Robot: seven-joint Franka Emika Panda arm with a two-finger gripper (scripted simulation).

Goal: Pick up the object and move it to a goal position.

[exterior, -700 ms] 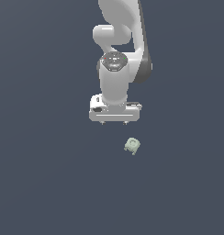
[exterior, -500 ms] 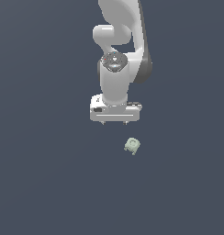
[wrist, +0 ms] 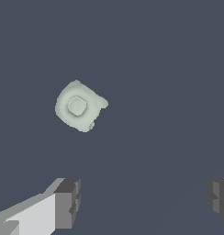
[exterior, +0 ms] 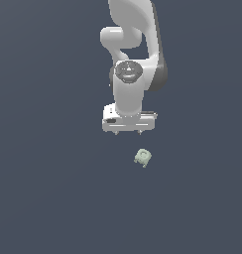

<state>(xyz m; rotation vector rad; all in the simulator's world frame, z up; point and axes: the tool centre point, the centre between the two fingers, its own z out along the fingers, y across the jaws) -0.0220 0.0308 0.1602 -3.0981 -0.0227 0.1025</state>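
The object (exterior: 143,157) is a tiny pale grey-green block with a rounded top and small nubs. It lies on the dark grey floor, just below and to the exterior view's right of my gripper (exterior: 129,133). In the wrist view the object (wrist: 79,106) lies apart from the fingers (wrist: 68,203), outside the gap between them. My gripper (wrist: 143,202) is open and empty, its two dark-tipped fingers spread wide and held above the floor.
The white arm (exterior: 135,54) rises behind the gripper towards the top of the exterior view. The floor (exterior: 53,188) is a plain dark grey surface with no other objects in view.
The gripper has shifted slightly toward the exterior view's right and a little lower, toward the object. The object has not moved.
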